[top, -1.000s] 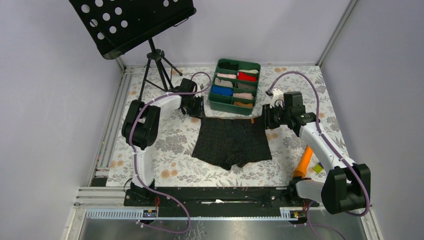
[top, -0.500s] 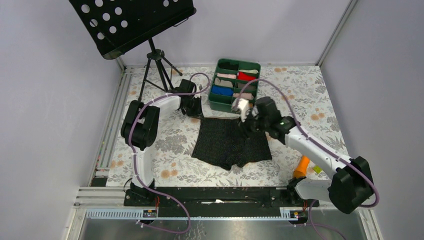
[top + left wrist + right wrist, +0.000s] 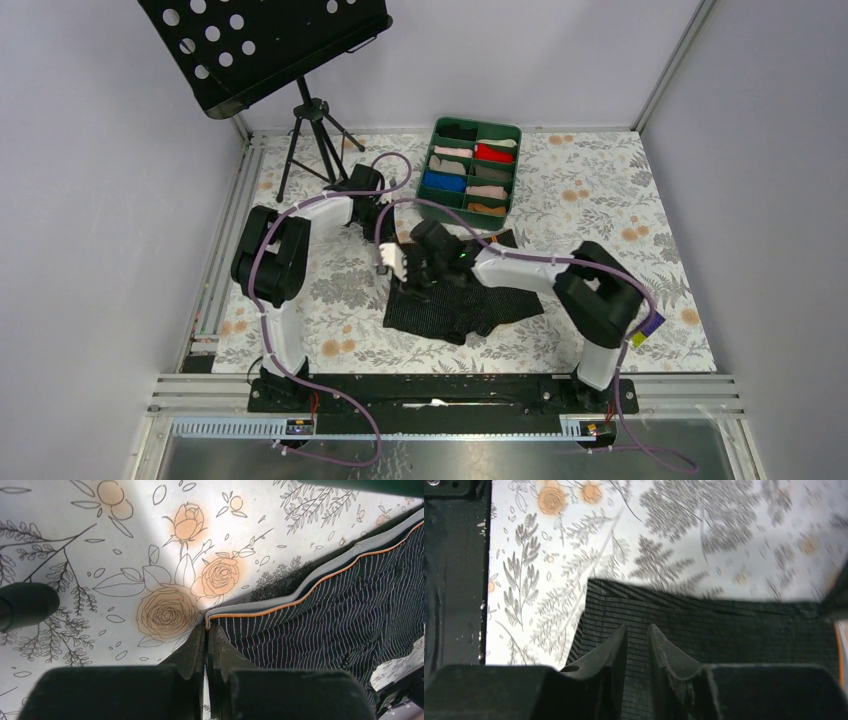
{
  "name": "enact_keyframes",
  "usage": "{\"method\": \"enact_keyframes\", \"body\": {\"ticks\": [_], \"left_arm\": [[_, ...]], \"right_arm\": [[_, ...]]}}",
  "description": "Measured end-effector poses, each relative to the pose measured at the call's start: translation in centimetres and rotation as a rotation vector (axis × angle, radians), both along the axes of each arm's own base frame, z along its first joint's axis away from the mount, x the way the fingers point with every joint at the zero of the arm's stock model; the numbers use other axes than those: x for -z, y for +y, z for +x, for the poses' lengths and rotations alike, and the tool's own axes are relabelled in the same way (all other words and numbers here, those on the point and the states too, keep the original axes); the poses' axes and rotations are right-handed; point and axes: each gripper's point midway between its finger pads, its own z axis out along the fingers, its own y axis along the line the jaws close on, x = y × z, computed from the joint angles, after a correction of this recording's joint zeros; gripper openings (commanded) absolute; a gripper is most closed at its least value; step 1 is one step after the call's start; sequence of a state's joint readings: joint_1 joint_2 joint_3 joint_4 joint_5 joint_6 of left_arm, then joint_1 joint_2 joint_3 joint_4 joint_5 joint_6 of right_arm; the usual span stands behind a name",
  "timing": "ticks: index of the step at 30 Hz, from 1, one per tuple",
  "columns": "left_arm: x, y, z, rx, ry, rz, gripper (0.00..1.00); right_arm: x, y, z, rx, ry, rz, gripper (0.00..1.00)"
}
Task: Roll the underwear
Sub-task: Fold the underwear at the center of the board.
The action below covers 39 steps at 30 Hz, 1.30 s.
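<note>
Left claw (image 3: 206,626) clamps the underwear (image 3: 497,302) on the floral table (image 3: 600,215), right claw moves open above it, grey walls (image 3: 100,200) around.

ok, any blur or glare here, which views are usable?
Right wrist: motion blur smears the tablecloth toward the upper right, and the underwear stripes are soft. Left wrist: sharp, stripes crisp, one washed-out bright patch on the tablecloth, fingers dark. Top external: evenly lit, sharp except for the motion-blurred right arm, no glare.
</note>
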State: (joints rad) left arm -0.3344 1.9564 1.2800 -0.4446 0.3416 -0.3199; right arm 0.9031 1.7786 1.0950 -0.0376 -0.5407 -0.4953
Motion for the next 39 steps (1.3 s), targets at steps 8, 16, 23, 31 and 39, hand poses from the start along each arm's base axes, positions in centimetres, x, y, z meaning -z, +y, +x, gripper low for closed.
{"method": "enact_keyframes", "body": {"ticks": [8, 16, 23, 31, 39], "left_arm": [[0.0, 0.3, -0.4, 0.007, 0.001, 0.004, 0.00], [-0.1, 0.9, -0.7, 0.011, -0.001, 0.013, 0.00], [0.0, 1.1, -0.6, 0.014, -0.005, 0.019, 0.00], [0.0, 1.5, -0.4, 0.006, -0.007, 0.020, 0.00], [0.0, 1.5, -0.4, 0.005, -0.007, 0.020, 0.00]], "right_arm": [[2.3, 4.9, -3.1, -0.191, -0.053, 0.018, 0.45], [3.5, 5.6, -3.0, -0.255, -0.086, -0.004, 0.53], [3.8, 5.2, -4.1, -0.324, -0.064, -0.013, 0.52], [3.9, 5.0, -5.0, -0.373, -0.048, -0.024, 0.49], [5.2, 5.2, -5.2, -0.379, -0.041, -0.041, 0.43]]}}
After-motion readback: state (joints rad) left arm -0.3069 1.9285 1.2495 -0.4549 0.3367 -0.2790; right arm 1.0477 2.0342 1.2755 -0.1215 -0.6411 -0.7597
